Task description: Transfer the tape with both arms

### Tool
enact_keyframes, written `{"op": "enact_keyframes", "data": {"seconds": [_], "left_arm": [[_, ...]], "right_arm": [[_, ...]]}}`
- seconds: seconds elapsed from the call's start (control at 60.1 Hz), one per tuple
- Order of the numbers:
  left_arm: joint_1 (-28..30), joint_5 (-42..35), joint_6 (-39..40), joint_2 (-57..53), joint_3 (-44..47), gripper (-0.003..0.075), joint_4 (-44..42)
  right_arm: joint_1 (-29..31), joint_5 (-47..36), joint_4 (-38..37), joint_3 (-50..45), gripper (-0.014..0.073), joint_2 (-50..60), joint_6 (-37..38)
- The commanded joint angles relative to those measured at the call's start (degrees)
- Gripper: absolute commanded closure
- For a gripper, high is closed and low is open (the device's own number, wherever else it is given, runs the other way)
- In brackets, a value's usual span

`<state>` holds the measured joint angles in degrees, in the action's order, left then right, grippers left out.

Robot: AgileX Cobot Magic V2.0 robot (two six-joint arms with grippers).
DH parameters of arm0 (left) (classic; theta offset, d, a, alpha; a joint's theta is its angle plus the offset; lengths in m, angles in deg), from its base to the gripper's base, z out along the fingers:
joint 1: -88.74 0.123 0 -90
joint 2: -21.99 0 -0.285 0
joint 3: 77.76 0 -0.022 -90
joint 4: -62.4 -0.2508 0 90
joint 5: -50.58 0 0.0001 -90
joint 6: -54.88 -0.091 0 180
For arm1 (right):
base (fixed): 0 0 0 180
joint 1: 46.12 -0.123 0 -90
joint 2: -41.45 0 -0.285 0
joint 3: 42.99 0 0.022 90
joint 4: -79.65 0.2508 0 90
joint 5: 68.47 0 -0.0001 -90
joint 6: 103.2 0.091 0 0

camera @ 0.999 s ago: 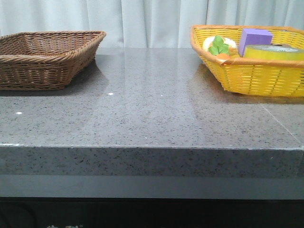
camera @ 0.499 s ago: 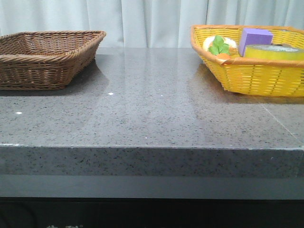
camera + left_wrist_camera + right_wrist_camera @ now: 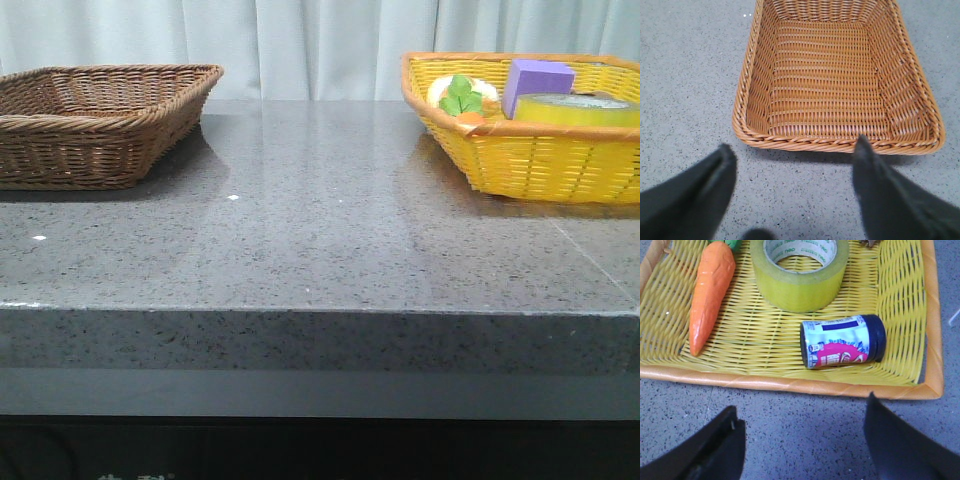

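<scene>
The table [image 3: 320,240] is gray with tiny dark specks. On it, the woven basket [image 3: 95,125] is brown. The other basket [image 3: 530,160] is bright yellow with an orange rim. Inside the yellow basket, the tape [image 3: 799,271] is see-through yellow-green with a pale ring on top. Beside the tape lie an orange carrot [image 3: 710,292], a purple block [image 3: 535,82], and a small can [image 3: 842,341] with a dark blue lid and a pink, white and blue label.

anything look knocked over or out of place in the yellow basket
Only the small can: it lies on its side in the yellow basket, near the tape. The tape sits flat and the carrot lies beside it.
</scene>
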<state>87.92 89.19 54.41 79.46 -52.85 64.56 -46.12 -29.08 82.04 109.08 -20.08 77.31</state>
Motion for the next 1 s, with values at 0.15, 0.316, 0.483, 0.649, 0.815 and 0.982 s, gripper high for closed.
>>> {"op": "enact_keyframes", "data": {"seconds": [0.15,0.316,0.483,0.649,0.815,0.982], "left_arm": [[-7.14,-4.37,-1.51,-0.13,-1.97,0.0135,0.14],[-16.22,-4.15,-2.82,-0.13,-1.97,0.0135,0.14],[-25.13,-4.15,-2.82,-0.13,-1.97,0.0135,0.14],[-30.01,-4.02,-2.82,-0.13,-1.97,0.0135,0.14],[-31.30,-3.88,-2.82,-0.13,-1.97,0.0135,0.22],[-31.30,-3.89,-2.82,-0.13,-1.97,0.0135,0.22]], "right_arm": [[2.35,-1.77,-0.85,6.77,0.0032,-1.28,0.97],[5.35,2.89,-0.66,14.29,0.0032,-6.39,1.47],[6.18,8.22,0.74,23.42,0.0032,-14.39,1.47],[6.18,13.29,2.54,32.56,0.0032,-23.22,1.47],[6.18,19.28,2.82,42.70,0.0032,-33.12,1.47],[6.18,22.24,2.82,51.02,0.0032,-41.40,1.47]]}}
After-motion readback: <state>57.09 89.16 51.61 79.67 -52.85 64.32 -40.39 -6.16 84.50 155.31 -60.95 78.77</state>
